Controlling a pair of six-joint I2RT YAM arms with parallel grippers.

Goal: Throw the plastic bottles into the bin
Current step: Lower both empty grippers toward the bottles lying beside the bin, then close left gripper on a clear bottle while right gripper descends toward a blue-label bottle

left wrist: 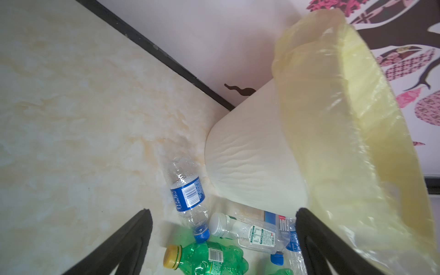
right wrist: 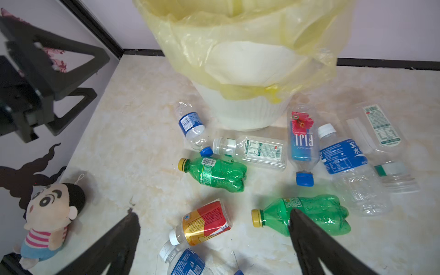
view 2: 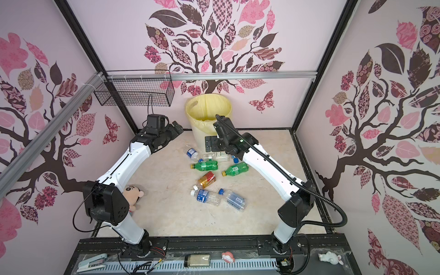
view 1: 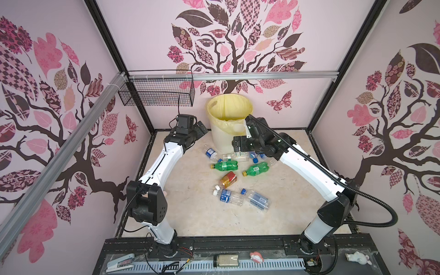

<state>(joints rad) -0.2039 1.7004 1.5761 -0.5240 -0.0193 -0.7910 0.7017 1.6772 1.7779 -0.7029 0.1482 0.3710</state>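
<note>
Plastic bottles (right wrist: 214,175) strewn below right claw (right wrist: 213,212), bin (right wrist: 238,114) beside

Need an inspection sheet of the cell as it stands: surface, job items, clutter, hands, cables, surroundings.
Surface: marbled cream tabletop, no spill seen.
Job's things: plastic bottles all lying on the tabletop in front of the bin; bin upright at the back, yellow liner in place.
Clutter: plush doll at the tabletop's left edge; wire basket hung at the back left.
Hands: left hand open, empty, beside the bin; right hand open, empty, over the bottles.
Cables: black conduit looping at the right; loose wires on the front ledge.
Surroundings: tree-pattern walls; stapler on the ledge.
</note>
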